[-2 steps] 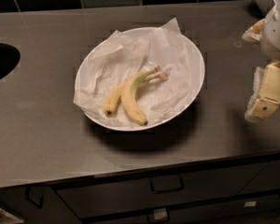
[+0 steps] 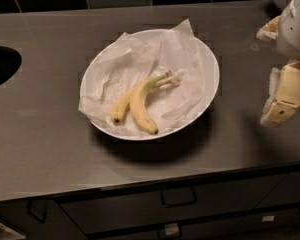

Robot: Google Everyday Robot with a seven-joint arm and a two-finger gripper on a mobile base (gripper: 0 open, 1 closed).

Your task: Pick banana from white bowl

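The gripper [image 2: 284, 100] hangs at the right edge of the view, above the tabletop [image 2: 40, 129] and well apart from the white bowl [image 2: 213, 81]; whether its jaws are open or shut I cannot tell, and nothing shows in their grasp. Set against the view a moment ago, it sits in almost the same spot; any shift is too slight to name, and it has not closed in on the bowl.

The banana [image 2: 140, 108] lies unmoved inside the bowl on the crumpled paper liner [image 2: 120, 64], dark tip toward the front rim, greenish neck running up to the right; a slimmer banana [image 2: 120, 110] lies touching it on the left, their stems meeting; neither fruit has stirred. By my judgement the pick has barely begun: the reach across to the bowl and the descent are yet to come, and the neighbouring fruit may get caught or nudged.

A dark round opening [image 2: 0, 66] cuts the tabletop at far left; drawers [image 2: 177, 199] run below; no brand, label or writing can be read anywhere.
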